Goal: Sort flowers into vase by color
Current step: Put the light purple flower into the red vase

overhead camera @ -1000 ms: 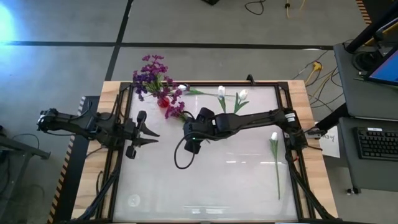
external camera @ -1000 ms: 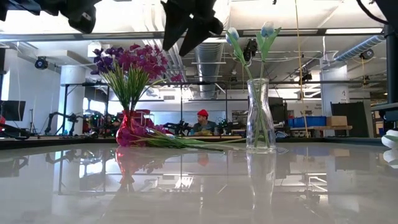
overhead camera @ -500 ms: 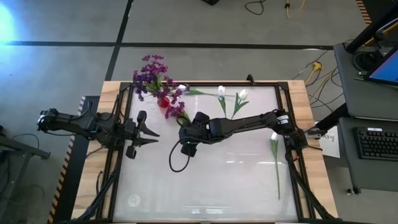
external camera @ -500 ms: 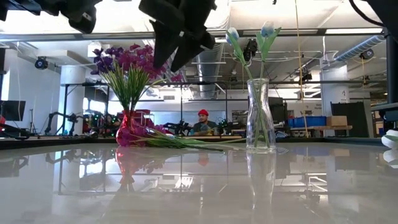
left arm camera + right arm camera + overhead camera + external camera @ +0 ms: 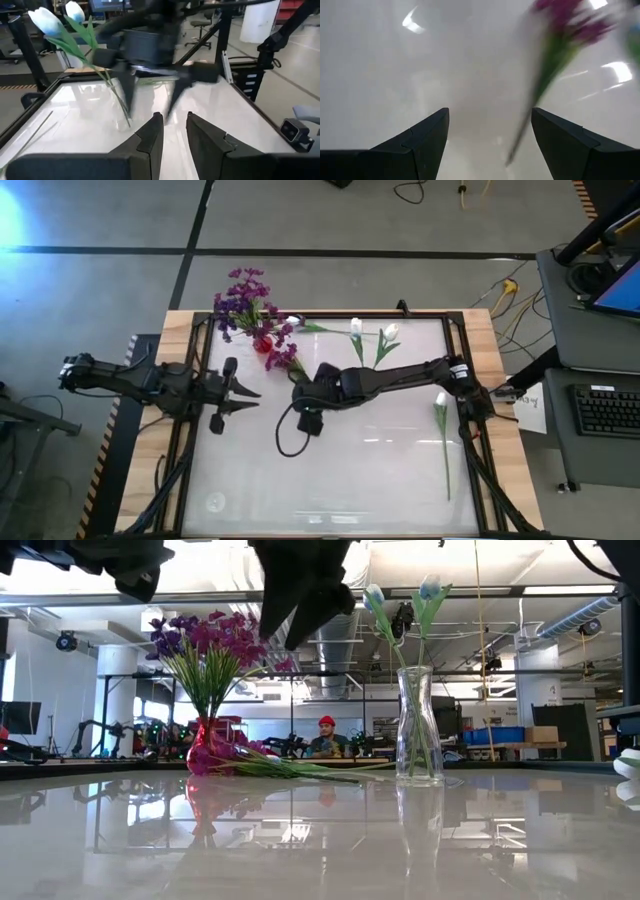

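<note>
Right arm lines up on the loose purple stem

The right gripper (image 5: 303, 392), fingers spread and empty, hangs over the purple flower (image 5: 281, 360) lying beside the red vase (image 5: 262, 340), seemingly to straddle it; the left gripper (image 5: 243, 392) waits, narrowly open

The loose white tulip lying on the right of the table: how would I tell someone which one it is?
Start at the white table and go to its right edge, near the right arm's base. There a single white tulip with a long green stalk lies flat by itself. Two other white tulips stand upright in the clear glass vase at the far edge, and one more lies beside the red vase.
</note>
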Tool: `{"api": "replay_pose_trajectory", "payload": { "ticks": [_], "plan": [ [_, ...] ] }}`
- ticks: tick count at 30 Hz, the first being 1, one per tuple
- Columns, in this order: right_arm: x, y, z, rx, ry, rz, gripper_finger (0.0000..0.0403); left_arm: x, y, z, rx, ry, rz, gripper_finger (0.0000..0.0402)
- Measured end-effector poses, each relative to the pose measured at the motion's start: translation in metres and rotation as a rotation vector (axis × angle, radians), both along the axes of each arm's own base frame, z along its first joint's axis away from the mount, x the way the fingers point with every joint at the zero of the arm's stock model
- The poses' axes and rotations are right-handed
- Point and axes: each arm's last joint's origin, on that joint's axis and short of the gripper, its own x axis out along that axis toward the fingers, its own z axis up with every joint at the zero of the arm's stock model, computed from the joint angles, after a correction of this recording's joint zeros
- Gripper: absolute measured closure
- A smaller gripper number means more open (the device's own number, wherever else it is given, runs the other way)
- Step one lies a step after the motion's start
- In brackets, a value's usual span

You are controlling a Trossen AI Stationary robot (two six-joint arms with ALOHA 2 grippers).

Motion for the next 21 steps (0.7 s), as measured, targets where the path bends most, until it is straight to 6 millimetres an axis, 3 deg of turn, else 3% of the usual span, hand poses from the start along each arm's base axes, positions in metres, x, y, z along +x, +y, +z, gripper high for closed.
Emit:
{"api": "replay_pose_trajectory", "payload": {
  "ticks": [6, 12, 16, 21],
  "plan": [
    [-0.015, 0.027, 0.003, 0.183, 0.118, 0.039, 0.0129, 0.002, 0.0, -0.001, 0.004, 0.01, 0.0, 0.0326],
    [-0.03, 0.051, 0.011, 0.249, 0.216, 0.08, 0.0129, 0.001, 0.0, 0.0, 0.007, 0.003, -0.001, 0.0326],
    [-0.02, 0.052, 0.006, 0.214, 0.115, -0.038, 0.0129, 0.001, 0.0, 0.0, 0.001, 0.004, 0.0, 0.0326],
    [0.013, 0.047, -0.017, 0.114, -0.053, -0.092, 0.0129, 0.001, 0.0, 0.0, -0.009, 0.002, 0.001, 0.0326]
  ]
}}
